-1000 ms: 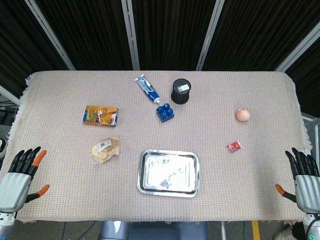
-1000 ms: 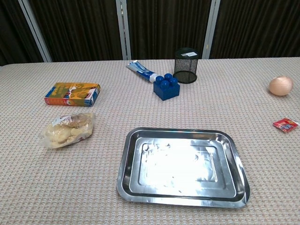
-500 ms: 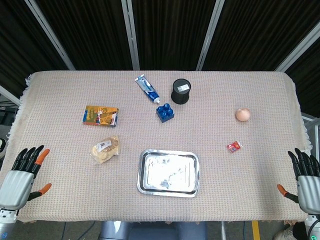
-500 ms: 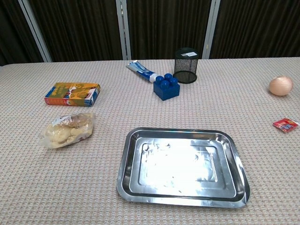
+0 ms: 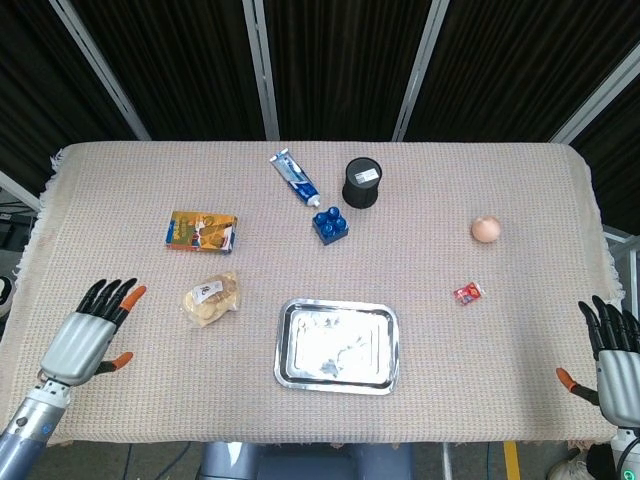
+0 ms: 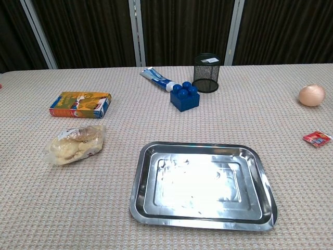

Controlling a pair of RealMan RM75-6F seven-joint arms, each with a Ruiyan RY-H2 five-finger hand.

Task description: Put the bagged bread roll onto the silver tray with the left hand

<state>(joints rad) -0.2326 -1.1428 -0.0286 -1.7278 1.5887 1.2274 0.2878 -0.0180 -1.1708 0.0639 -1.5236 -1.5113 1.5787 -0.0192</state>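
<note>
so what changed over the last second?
The left hand has moved in over the table toward the bagged bread roll, fingers spread, not touching it. The right hand slid slightly outward at the table's edge, open. Roll, silver tray and the other items have not moved.
</note>
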